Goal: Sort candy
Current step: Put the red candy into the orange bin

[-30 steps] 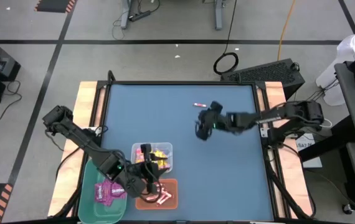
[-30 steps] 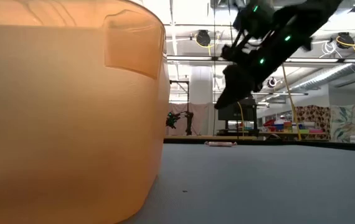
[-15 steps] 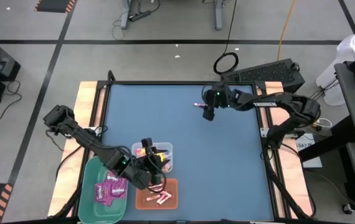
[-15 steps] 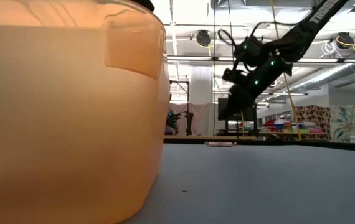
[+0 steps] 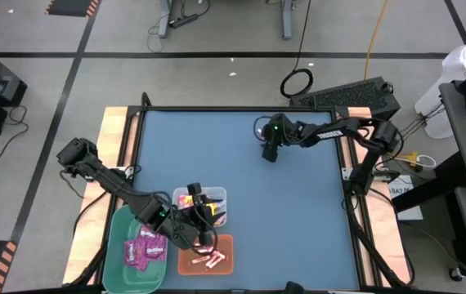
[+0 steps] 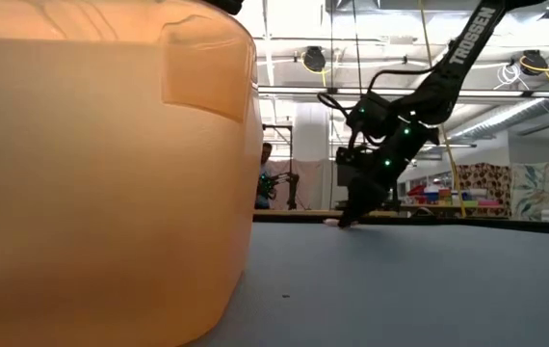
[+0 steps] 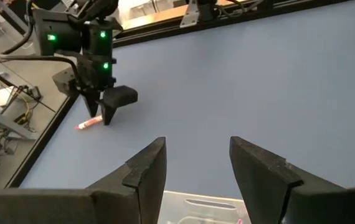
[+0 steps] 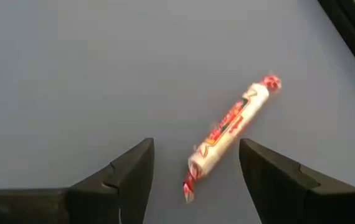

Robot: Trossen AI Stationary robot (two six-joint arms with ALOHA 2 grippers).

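Near edge: left gripper (image 5: pixel 198 214) hangs over the clear bin (image 5: pixel 218 196), fingers apart, empty. Three bins, green (image 5: pixel 118 245), clear, orange (image 5: pixel 225 241); contents too small to count.

Far side: right gripper (image 8: pixel 193 180) jaws wide, low over one pink-and-white stick (image 8: pixel 230 134), not gripped. Next: straddle, close, carry to orange, I'd guess.

Both hands (image 8: pixel 193 171) (image 7: pixel 193 165) open, empty.

Tabletop (image 5: pixel 298 212): smooth matt blue surface with bare wood side strips. Candy stick (image 8: pixel 230 127): glossy crinkled wrapper, twisted ends. Orange bin (image 6: pixel 101 173): translucent smooth plastic; jaws matt black plastic.
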